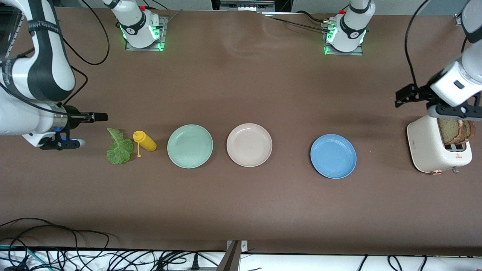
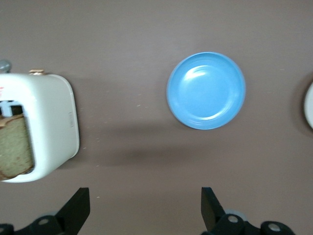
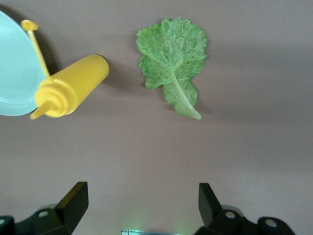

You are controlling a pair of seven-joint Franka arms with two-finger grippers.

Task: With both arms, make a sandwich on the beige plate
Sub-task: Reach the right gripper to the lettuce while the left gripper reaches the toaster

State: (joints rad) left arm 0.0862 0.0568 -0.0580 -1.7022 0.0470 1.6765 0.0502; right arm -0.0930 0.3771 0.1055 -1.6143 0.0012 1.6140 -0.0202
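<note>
Nothing is assembled yet: the beige plate (image 1: pixel 249 144) sits bare mid-table, the left gripper (image 2: pixel 145 211) hangs spread over the toaster (image 1: pixel 437 146) at the left arm's edge, the right gripper (image 3: pixel 139 209) hangs spread by the lettuce leaf (image 1: pixel 119 146), so the next move, I judge, is pulling a bread slice (image 1: pixel 452 131).

Bright, even overhead light, soft shadows beneath plates, faint blur in wrist views.

Matt beige plate (image 1: pixel 249 145); glossy white toaster (image 1: pixel 429 148).

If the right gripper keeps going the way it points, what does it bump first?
Probably the bare table. The open right gripper points down at it, with the lettuce leaf and yellow bottle a little ahead.
</note>
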